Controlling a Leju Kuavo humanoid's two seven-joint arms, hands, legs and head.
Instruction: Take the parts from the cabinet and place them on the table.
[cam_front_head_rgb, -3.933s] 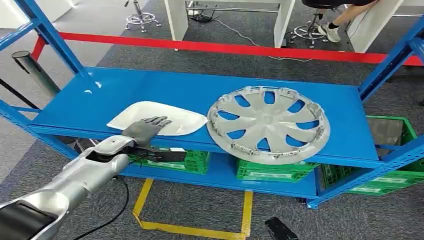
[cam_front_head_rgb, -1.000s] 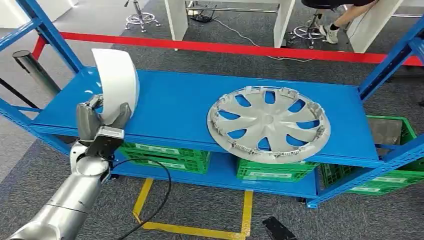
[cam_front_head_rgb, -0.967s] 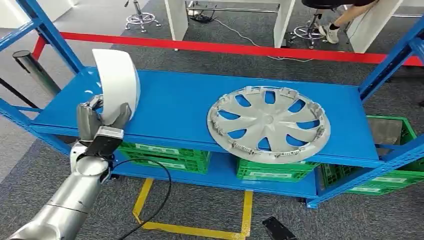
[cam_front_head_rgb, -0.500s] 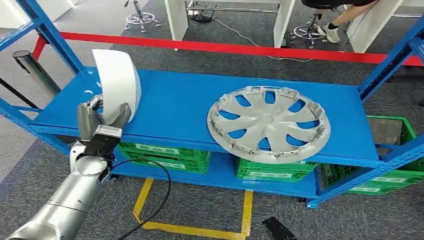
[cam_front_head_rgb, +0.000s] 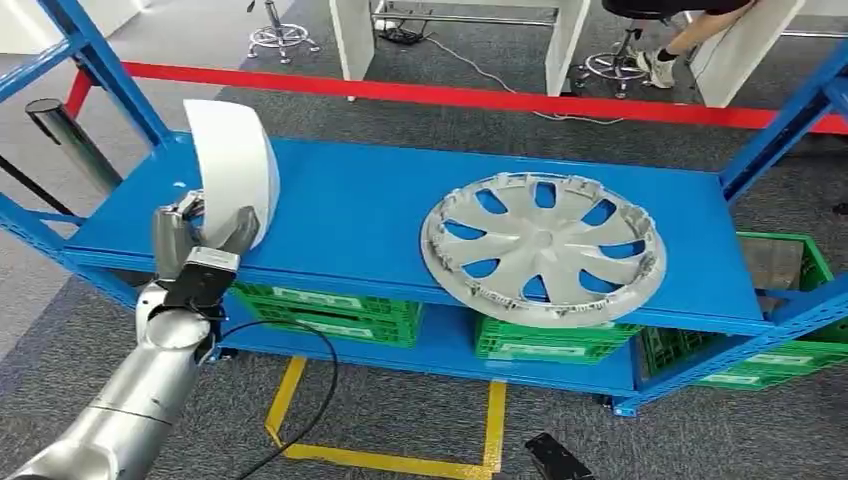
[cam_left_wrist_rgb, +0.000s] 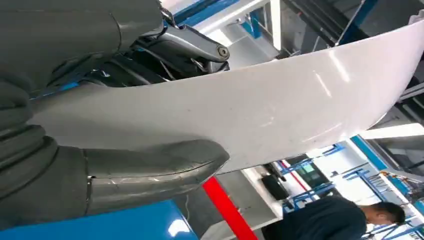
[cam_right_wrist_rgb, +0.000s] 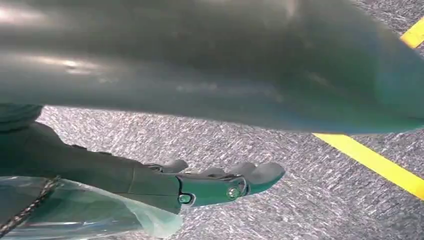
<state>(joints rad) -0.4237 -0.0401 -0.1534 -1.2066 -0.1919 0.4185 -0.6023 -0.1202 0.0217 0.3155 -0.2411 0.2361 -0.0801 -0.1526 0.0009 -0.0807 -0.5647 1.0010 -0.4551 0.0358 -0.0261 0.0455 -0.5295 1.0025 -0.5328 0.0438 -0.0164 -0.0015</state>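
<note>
My left hand (cam_front_head_rgb: 196, 236) grips a white curved shell part (cam_front_head_rgb: 236, 168) and holds it upright above the left end of the blue shelf (cam_front_head_rgb: 360, 210). In the left wrist view the thumb (cam_left_wrist_rgb: 155, 167) presses the white part (cam_left_wrist_rgb: 280, 105) from one side and the fingers clamp the other. A silver wheel cover (cam_front_head_rgb: 543, 247) lies flat on the right half of the shelf, its front edge hanging over the shelf lip. My right hand (cam_right_wrist_rgb: 210, 182) hangs over the grey carpet with its fingers stretched out and nothing in it.
Blue uprights (cam_front_head_rgb: 90, 60) frame the rack at both ends. Green crates (cam_front_head_rgb: 330, 315) sit on the lower shelf. A red barrier bar (cam_front_head_rgb: 480, 98) runs behind. Yellow floor tape (cam_front_head_rgb: 380, 460) marks the carpet in front. A seated person (cam_front_head_rgb: 680, 30) is beyond the barrier.
About four seconds ago the white part lay flat on the shelf under my left hand; now it is lifted and held upright. Over the last second the view shifted slightly, the hand barely moved.
</note>
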